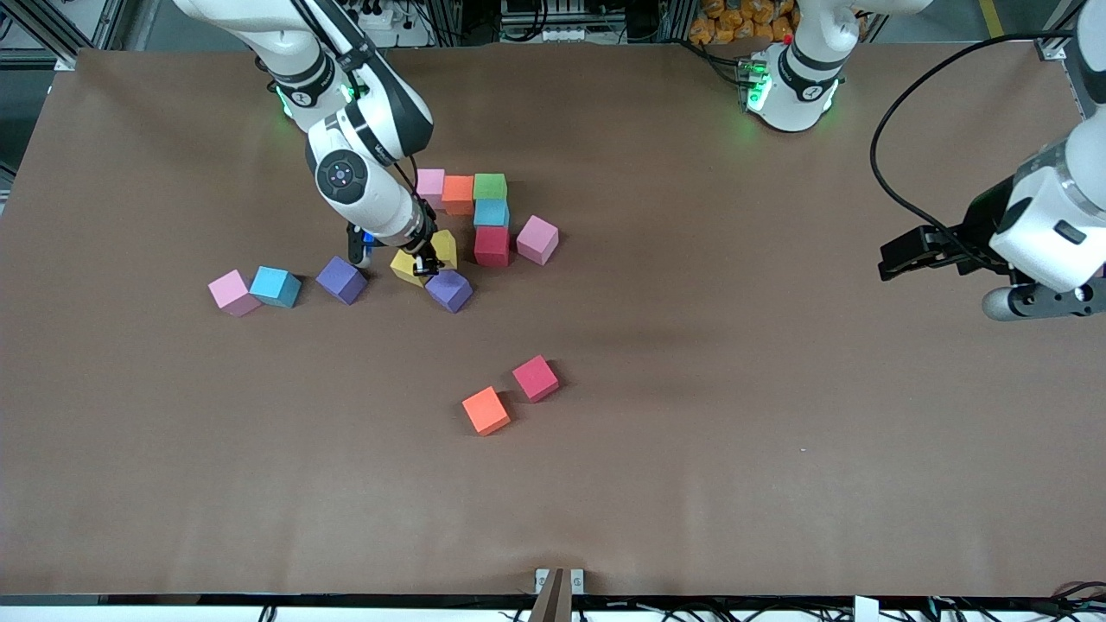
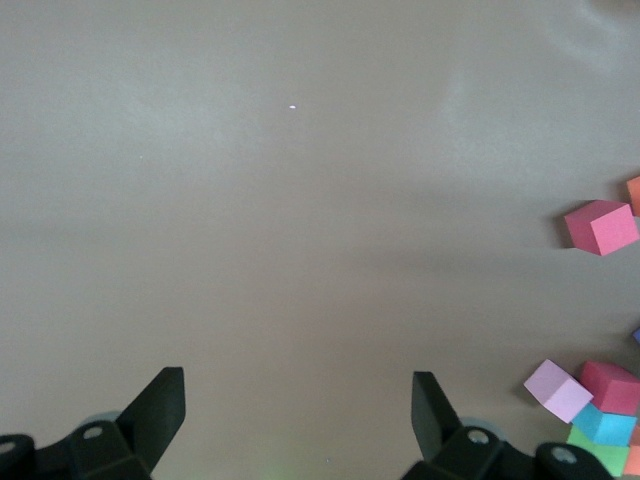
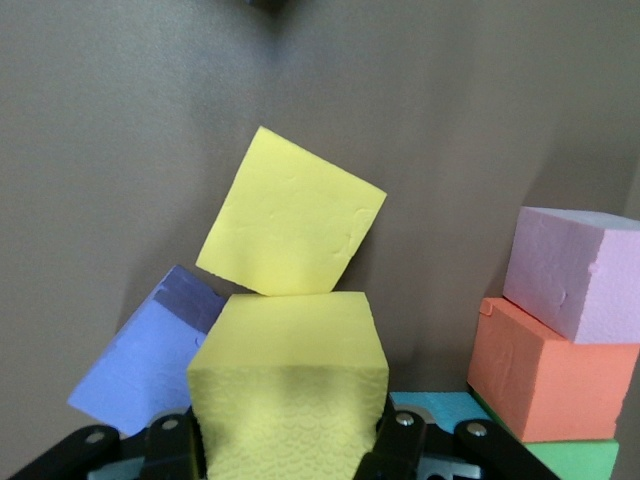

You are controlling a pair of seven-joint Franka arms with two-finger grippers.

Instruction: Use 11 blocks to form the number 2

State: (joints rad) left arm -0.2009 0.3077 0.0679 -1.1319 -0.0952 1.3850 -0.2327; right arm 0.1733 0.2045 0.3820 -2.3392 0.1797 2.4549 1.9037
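My right gripper [image 1: 425, 257] is shut on a yellow block [image 1: 446, 246] and has it low at the table; it fills the jaws in the right wrist view [image 3: 290, 370]. A second yellow block [image 1: 404, 266] lies tilted beside it, and a purple block [image 1: 449, 289] sits just nearer the camera. A pale pink [image 1: 429, 186], an orange [image 1: 458, 194] and a green block [image 1: 489, 186] form a row. A light blue [image 1: 491, 212] and a crimson block [image 1: 491, 245] run down from the green. My left gripper [image 1: 899, 255] waits open and empty over the left arm's end.
A pale pink block [image 1: 537, 239] lies beside the crimson one. A pale pink [image 1: 233, 292], a light blue [image 1: 276, 286] and a purple block [image 1: 340, 279] lie toward the right arm's end. An orange block [image 1: 486, 409] and a hot-pink cube [image 1: 536, 377] sit nearer the camera.
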